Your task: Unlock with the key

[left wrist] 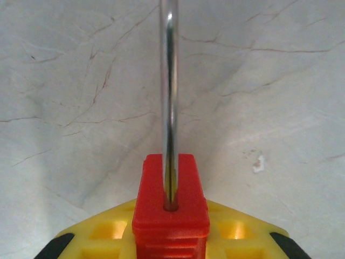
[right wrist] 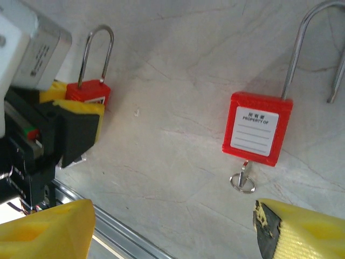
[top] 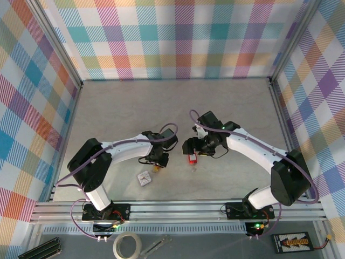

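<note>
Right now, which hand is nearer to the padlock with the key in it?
Right. The right hand hovers open just above the keyed padlock; the left hand sits off to its left, holding the other padlock.

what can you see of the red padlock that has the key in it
The red padlock has a plastic-looking body, a white "PROPERTY OF" label and a long silver shackle; one leg enters the body, the other seems to end free beside it. A silver key sticks out of its bottom. It lies label-up on the table, not gripped.
</note>
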Robot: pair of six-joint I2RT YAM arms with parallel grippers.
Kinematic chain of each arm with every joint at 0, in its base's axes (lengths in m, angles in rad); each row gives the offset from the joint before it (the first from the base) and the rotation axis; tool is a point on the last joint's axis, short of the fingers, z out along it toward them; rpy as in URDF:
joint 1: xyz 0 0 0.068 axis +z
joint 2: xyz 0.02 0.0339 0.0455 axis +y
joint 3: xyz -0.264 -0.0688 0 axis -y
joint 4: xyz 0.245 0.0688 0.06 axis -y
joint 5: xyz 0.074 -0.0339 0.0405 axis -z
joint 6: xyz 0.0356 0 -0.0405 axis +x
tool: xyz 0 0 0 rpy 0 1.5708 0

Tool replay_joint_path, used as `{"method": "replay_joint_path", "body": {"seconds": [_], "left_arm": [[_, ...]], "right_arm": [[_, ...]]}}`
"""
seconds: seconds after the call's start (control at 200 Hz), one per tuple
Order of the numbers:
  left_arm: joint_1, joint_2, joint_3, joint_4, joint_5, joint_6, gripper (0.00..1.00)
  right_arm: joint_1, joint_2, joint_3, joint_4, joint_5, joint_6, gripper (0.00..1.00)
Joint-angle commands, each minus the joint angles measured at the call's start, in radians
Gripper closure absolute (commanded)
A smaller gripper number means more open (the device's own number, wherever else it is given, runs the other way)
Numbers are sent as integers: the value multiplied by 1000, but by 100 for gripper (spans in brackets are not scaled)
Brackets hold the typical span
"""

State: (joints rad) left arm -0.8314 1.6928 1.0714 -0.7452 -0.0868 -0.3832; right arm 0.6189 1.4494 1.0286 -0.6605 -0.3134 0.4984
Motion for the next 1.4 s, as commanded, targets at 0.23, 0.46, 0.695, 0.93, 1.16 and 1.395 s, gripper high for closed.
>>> {"method": "replay_joint_path", "body": {"seconds": [0.23,0.46,0.695,0.93,1.16,1.395], "left_arm": [[-22,-95,139,-129,212,142,98],[-22,-25,169,-97,383,163,100],[-23,20,199,-123,366,175,100],[-15,102,195,-145,353,170,100],[38,155,196,-154,402,143,100],[85,196,172,-169,419,142,100]], "right_arm": [[-114,60,4,123,-163,53,23],[-171,49,-54,151,-203,60,22],[-173,95,-106,258,-277,103,23],[-174,99,-93,233,-263,84,23],[-174,75,-109,225,-246,75,23],[-174,39,-111,205,-228,55,23]]}}
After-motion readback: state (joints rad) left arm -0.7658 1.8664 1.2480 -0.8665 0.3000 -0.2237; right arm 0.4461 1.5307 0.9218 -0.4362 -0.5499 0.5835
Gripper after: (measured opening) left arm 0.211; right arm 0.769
